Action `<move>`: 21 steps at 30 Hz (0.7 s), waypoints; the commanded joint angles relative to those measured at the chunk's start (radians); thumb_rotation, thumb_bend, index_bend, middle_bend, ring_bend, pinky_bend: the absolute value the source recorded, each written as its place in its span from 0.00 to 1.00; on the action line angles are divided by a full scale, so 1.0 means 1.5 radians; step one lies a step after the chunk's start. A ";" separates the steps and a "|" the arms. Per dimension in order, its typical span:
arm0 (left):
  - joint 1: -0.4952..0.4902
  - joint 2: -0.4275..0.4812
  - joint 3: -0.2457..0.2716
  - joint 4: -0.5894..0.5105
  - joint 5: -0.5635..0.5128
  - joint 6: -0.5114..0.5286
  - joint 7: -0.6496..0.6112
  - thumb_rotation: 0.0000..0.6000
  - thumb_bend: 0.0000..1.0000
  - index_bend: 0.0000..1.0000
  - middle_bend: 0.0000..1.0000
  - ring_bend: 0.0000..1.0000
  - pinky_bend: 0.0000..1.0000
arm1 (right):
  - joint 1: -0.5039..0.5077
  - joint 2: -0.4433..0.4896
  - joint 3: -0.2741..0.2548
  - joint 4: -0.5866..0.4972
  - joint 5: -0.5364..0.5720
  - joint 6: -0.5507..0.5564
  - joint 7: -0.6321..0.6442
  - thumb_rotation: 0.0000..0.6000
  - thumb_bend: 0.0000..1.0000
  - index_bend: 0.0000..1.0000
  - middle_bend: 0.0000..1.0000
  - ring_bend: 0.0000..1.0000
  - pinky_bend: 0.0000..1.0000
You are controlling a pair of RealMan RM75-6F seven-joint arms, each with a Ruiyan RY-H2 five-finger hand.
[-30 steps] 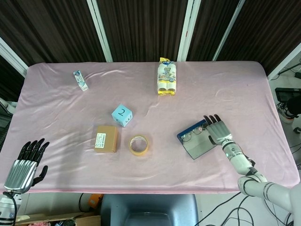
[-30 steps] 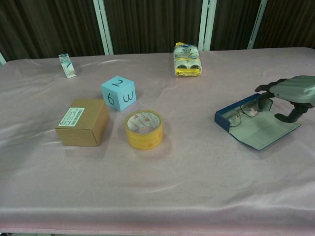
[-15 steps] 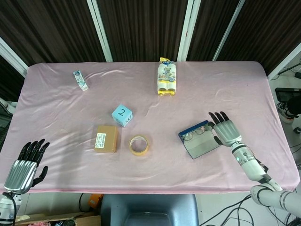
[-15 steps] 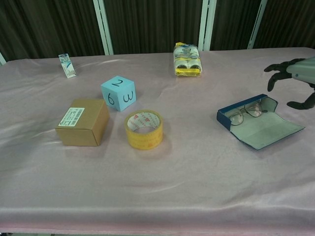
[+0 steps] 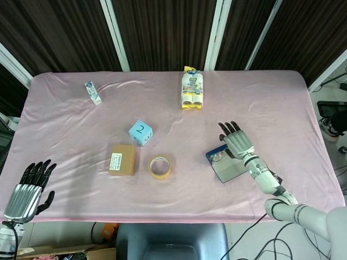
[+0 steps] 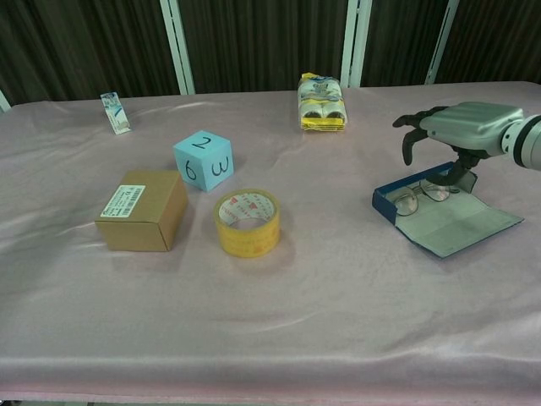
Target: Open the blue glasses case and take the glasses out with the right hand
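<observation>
A blue glasses case [image 6: 444, 213] lies open on the pink-clothed table [image 5: 70, 124], right of a yellow tape roll [image 6: 247, 222], the glasses [image 6: 418, 195] resting in its tray. The right hand [image 6: 456, 127] hovers above the case, fingers spread and curled down, holding nothing. The left hand [image 5: 28, 193] rests at the near-left edge, fingers apart.

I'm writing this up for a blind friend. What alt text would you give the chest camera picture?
A robot's right hand hovers, fingers spread, over an open blue glasses case with the glasses inside, on a pink-covered table. To the left sit a yellow tape roll, a brown box and a blue numbered cube; a yellow packet lies at the back.
</observation>
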 commanded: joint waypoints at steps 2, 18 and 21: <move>0.000 0.000 0.001 0.000 0.001 -0.001 0.001 1.00 0.42 0.00 0.00 0.00 0.05 | 0.004 -0.007 -0.003 0.010 -0.003 -0.008 -0.003 1.00 0.52 0.52 0.12 0.00 0.00; 0.001 0.000 -0.001 0.000 0.000 0.004 -0.001 1.00 0.42 0.00 0.00 0.00 0.05 | 0.012 -0.028 0.000 0.043 0.004 -0.031 0.001 1.00 0.52 0.55 0.12 0.00 0.00; 0.002 0.000 -0.001 0.001 0.000 0.004 -0.002 1.00 0.42 0.00 0.00 0.00 0.05 | 0.012 -0.028 0.001 0.043 0.003 -0.031 0.003 1.00 0.52 0.56 0.12 0.00 0.00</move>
